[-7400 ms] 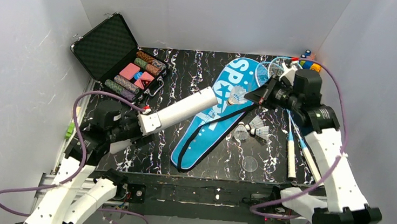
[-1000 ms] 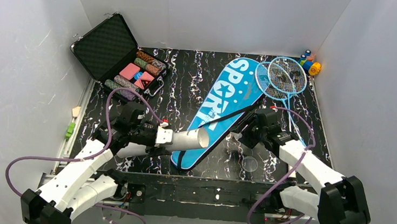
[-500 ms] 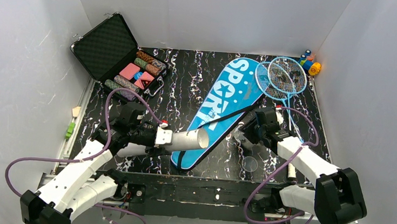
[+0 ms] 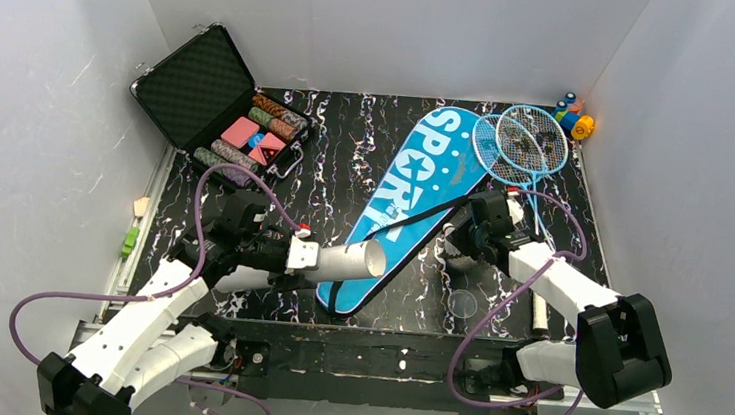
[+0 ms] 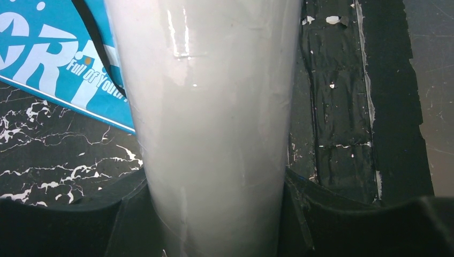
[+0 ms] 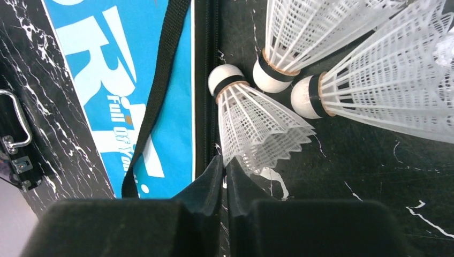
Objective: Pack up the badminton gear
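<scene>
In the top view the left claw is clenched round the middle of the long white tube. The tube lies low across the centre of the frame, its open mouth over the lower part of the blue bag. In the left wrist view the tube's pale wall fills the middle, with a finger pressed against each side at the bottom edge.

The bag lies slantwise on the desk, and its black strap trails across it. Right of centre, the right claw sits low beside the bag's edge. Its wrist view shows the fingers pinched together on the skirt rim of one shuttlecock, whose cork points up the frame. Two other shuttlecocks lie at upper right, their corks bunched just beside it. Two rackets lie at the upper right of the top view, heads overlapping, next to the bag.
</scene>
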Motion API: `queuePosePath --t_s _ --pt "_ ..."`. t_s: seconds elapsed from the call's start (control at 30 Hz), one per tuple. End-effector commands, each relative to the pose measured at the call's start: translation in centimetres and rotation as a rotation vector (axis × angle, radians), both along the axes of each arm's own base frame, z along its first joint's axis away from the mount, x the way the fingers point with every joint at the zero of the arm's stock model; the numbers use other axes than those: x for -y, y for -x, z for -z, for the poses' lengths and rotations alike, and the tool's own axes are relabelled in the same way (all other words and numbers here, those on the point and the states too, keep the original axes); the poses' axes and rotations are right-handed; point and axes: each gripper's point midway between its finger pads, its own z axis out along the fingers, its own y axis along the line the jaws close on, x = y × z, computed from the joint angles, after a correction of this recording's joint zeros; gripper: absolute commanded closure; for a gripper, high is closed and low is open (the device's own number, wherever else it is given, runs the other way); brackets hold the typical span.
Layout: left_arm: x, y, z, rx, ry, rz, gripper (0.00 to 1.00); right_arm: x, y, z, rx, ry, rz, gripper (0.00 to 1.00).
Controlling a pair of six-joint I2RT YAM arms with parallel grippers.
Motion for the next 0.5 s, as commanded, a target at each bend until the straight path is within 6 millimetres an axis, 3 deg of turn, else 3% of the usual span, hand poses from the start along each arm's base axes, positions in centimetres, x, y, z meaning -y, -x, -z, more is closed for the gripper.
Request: queuePosePath --t_s 0.0,0.2,0.33,0.47 --pt "0.3 0.2 -1.5 0.049 0.033 0.034 1.00 0.3 -1.5 -2.7 0.079 0.021 -0.004 0.95" --pt "0.2 0.3 -1.2 0.051 0.020 0.044 1.00 -1.8 0.6 -6.7 0.134 -0.030 -0.201 0.99" --pt "0.3 0.3 -1.2 0.053 0.020 0.051 1.00 -4.3 4.7 -10.8 0.205 -0.107 -0.458 0.99" --pt "0.3 0.4 -0.8 0.048 0.018 0.061 1.00 -6.3 10.5 -15.6 0.285 -0.230 -0.752 0.99"
